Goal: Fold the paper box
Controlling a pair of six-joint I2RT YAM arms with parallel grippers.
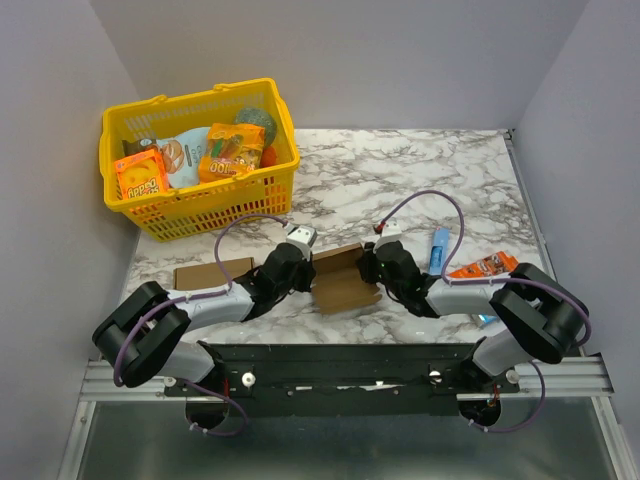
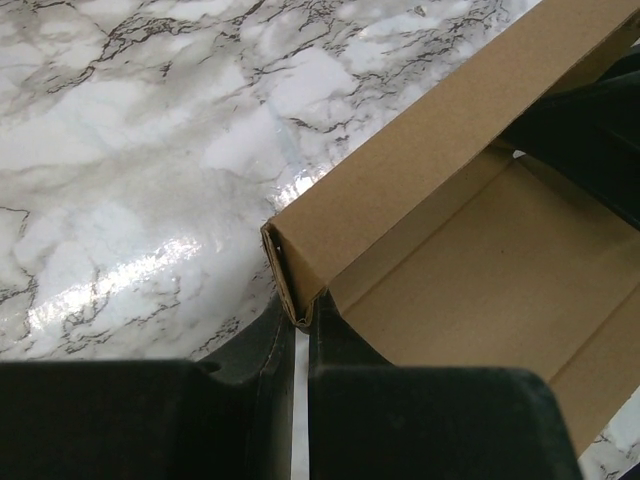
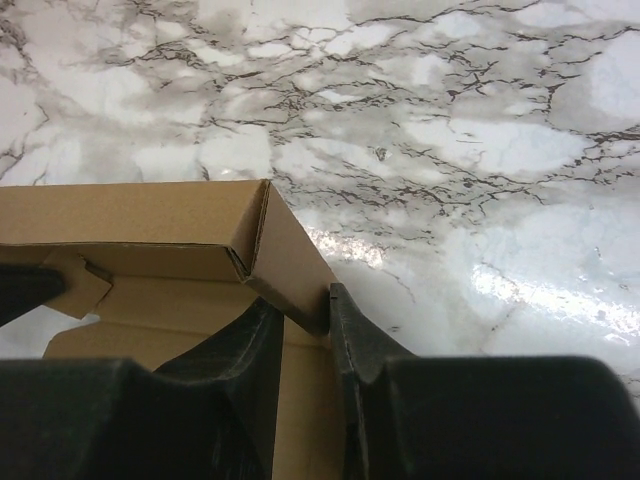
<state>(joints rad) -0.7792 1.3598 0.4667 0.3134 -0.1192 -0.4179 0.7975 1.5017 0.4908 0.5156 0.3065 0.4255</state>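
At the near middle of the table (image 1: 420,170), the left gripper (image 1: 306,266) is clenched on the left end of the paper box (image 1: 340,285). Its wrist camera shows the two dark fingers (image 2: 345,350) nearly together, with the folded corner of the box's wall nipped in the narrow slot between them. The right gripper (image 1: 370,264) is closing on the opposite end: in its wrist view one finger (image 3: 250,345) sits inside the box and the other outside, and the upright end wall stands between them with a gap still left between it and the inside finger.

The box lies between the two grippers, open side up, with its far long wall raised. From above, the wrists cover both fingertips and both ends of the box. In the left wrist view the box runs off the right edge, and a black shape at the upper right is too dark to identify. In the right wrist view a notched tab shows inside the far wall, partly behind a blurred dark shape at the left edge.

Just left of the left gripper, a flat cardboard rectangle (image 1: 212,272) lies partly under the arm. At the far left stands a yellow basket (image 1: 200,212) with packets, only partly readable. Right of the right gripper lie a blue object (image 1: 438,248) and an orange packet (image 1: 482,266), its near end hidden by the arm.
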